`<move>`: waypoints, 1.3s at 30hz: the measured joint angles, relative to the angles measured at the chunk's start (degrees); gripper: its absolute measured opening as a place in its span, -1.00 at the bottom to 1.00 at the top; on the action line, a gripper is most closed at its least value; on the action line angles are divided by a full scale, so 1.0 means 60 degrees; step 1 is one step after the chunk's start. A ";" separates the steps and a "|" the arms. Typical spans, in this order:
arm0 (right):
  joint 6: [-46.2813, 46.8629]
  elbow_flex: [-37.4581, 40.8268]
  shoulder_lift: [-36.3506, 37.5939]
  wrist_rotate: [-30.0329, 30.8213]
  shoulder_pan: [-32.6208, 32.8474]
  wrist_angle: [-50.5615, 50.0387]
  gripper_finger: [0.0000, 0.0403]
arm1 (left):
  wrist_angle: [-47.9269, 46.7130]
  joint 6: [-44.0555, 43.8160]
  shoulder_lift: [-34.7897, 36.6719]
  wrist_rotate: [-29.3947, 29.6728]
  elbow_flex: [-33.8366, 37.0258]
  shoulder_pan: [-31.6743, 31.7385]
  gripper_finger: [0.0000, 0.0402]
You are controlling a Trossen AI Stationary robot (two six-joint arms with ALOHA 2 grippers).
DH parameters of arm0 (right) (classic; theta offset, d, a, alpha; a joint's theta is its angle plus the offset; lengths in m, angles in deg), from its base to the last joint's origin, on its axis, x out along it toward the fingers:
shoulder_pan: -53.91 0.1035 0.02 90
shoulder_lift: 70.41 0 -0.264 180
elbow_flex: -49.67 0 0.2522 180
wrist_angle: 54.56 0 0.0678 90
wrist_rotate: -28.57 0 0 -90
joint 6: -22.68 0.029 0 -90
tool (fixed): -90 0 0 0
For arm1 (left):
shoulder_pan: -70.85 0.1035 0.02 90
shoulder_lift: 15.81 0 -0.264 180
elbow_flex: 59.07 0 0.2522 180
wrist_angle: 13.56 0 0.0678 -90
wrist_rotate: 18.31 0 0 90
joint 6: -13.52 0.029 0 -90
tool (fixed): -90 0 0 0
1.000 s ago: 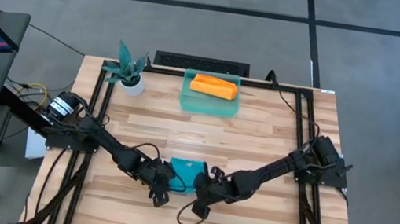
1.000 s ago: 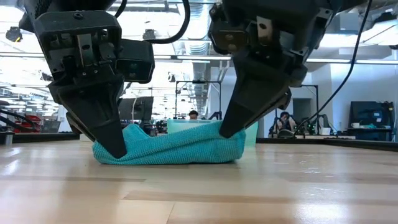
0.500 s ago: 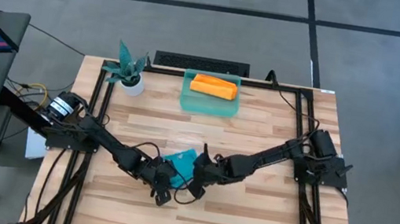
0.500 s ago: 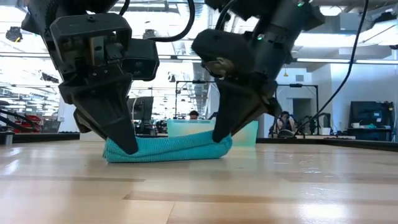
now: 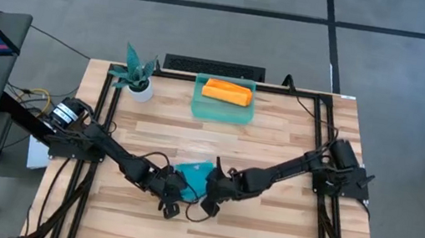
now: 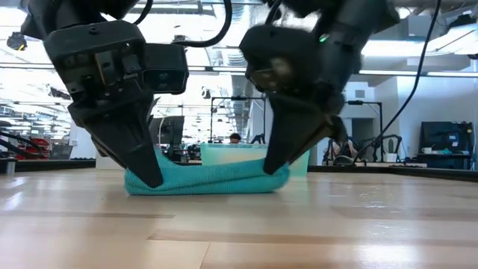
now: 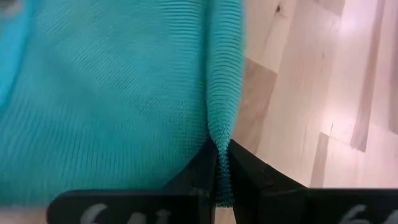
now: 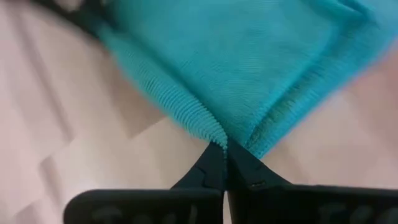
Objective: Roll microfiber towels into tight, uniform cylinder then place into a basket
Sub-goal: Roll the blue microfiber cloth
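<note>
A teal-blue microfiber towel (image 5: 197,172) lies rumpled and folded on the wooden table, near the front middle; in the low view it is a low, flat bundle (image 6: 209,178). My left gripper (image 6: 151,179) is shut on its left end. My right gripper (image 6: 270,166) is shut on its right end. An orange-yellow towel (image 5: 226,92), rolled into a short cylinder, lies inside the teal-green basket (image 5: 201,105) at the table's far middle. My left gripper pinches a folded edge of the teal towel (image 7: 219,134) between its two fingers, at the towel's left end. The fingers slant down from the table's left. The towel lies on the table. My right gripper pinches a corner of the teal towel (image 8: 214,132) between its two fingers, at the towel's right end. It comes slanting down from the table's right. The cloth lies on the table, slack.
A small potted plant (image 5: 136,75) stands at the far left corner. A dark frame runs along the table's left, right and far edges (image 5: 323,144). Bare wood lies between the towel and the basket. A monitor and a keyboard stand off the table's left side.
My right gripper has gone a little toward the far edge, rolling its wrist and drawing the towel's right end with it. The towel has turned and bunched shorter. The left end has stayed under my left gripper.
</note>
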 joint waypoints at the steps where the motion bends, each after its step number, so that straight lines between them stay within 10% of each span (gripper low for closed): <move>1: 0.0112 0.0000 0.0000 -0.0060 0.0145 0.0004 -0.92 | -0.0023 0.0001 -0.0001 -0.0010 0.0000 -0.0026 -0.92; 13: -0.0674 -0.0837 0.0000 -0.0378 0.1227 -0.0031 -0.90 | 0.0100 -0.0649 0.0014 -0.0541 -0.0020 -0.0366 -0.92; 39: 0.0220 -0.0727 -0.0399 0.0413 -0.0808 -0.0567 -0.93 | -0.0142 -0.0377 0.0014 -0.0321 -0.0013 -0.0002 -0.92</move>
